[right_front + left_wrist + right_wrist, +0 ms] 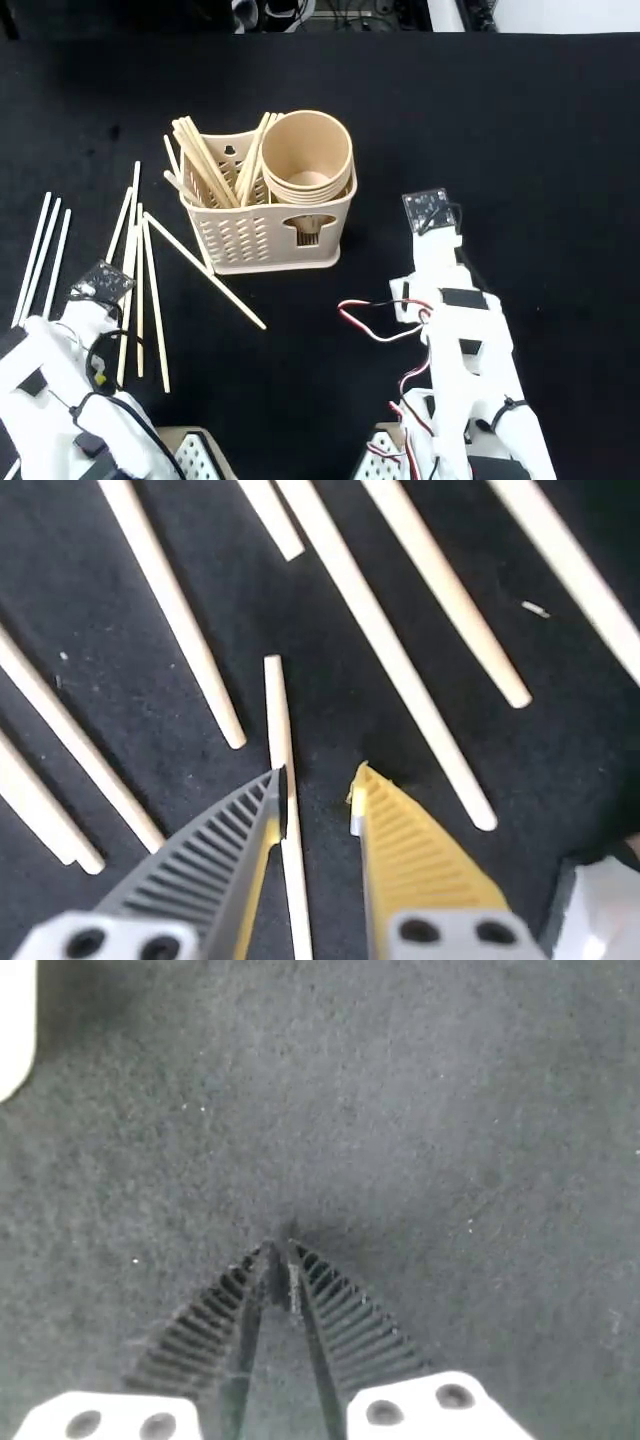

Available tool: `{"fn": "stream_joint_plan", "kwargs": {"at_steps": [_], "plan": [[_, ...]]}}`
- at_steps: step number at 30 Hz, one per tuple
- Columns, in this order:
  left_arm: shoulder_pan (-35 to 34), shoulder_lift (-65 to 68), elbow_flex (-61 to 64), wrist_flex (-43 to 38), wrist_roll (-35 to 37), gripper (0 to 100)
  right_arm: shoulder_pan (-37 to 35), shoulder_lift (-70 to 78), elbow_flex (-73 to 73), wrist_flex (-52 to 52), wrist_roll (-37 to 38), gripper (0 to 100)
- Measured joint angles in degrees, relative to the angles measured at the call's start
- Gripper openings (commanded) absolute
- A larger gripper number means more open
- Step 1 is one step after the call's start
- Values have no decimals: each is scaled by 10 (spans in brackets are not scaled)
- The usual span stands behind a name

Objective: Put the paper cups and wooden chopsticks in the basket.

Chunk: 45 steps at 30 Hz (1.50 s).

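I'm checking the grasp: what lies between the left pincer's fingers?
In the left wrist view, one wooden chopstick lies inside the open left pincer, close beside its grey finger, on the black table.

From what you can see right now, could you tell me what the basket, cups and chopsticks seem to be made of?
Basket: probably moulded plastic, beige and matte, with neat slotted walls. Cups: likely paper, tan, matte, with thin rolled rims stacked together. Chopsticks: apparently bare wood, pale, matte, tapered; no grain is visible.

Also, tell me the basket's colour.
Beige basket with perforated sides; clearest in the high view.
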Motion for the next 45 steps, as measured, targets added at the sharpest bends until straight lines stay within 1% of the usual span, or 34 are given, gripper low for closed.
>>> {"fn": "stream_joint_plan", "kwargs": {"at_steps": [10,14,22,26,31,35,40,44,45], "plan": [[-11,0,5,-19,1,128,0,0,0,0,0,12],[-11,0,5,-64,60,128,0,0,0,0,0,12],[-10,0,7,-55,63,128,0,0,0,0,0,12],[10,-3,21,-55,63,127,0,0,0,0,0,12],[14,5,30,-55,69,127,0,0,0,0,0,12],[19,50,15,-55,74,123,0,0,0,0,0,12],[19,160,-44,-51,75,120,0,0,0,0,0,12],[19,229,-85,-45,75,23,0,0,0,0,0,12],[19,237,-87,-43,75,30,0,0,0,0,0,12]]}}
